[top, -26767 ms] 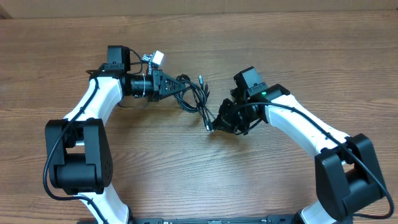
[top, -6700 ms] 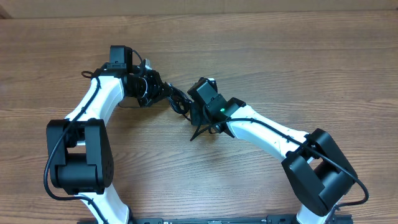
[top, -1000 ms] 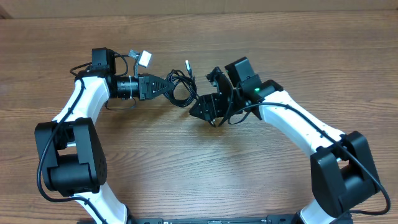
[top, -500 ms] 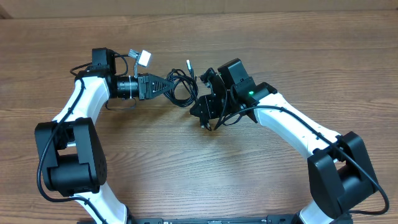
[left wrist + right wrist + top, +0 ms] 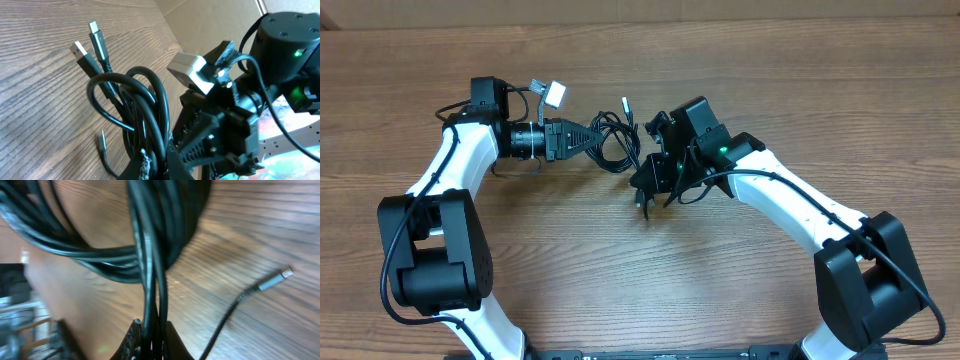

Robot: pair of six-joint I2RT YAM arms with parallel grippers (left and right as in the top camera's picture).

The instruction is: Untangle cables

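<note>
Evidently early in the untangling, judged from one knot not yet parted into single cords.

Left gripper (image 5: 591, 140): jaws pressed together on the left end of the cables (image 5: 616, 146), strands pinched at the fingertips, as confirmed in the left wrist view.

Cables: bunched as several overlapping black loops, none laid out alone on the tabletop (image 5: 820, 90). Located nearer the far edge than the near edge, about midway between the left and right edges, and strung between the two grippers. Long axis of the bundle at a slant to the far edge, dipping steeply toward the near edge at its right end. Two silver-tipped plugs (image 5: 86, 42) raised out of the loops and aimed toward the far edge. One loose end (image 5: 272, 280) trailed off alone over the wood, tip aimed away from the knot.

Right gripper (image 5: 648, 188): jaws closed on the right side of the same bundle, a few strands (image 5: 149, 255) squeezed together at the fingertips in the right wrist view.

Remaining, by this reading: loops to be drawn apart and every cord freed; whether the pinched strands belonged to one cord or several not discernible.
</note>
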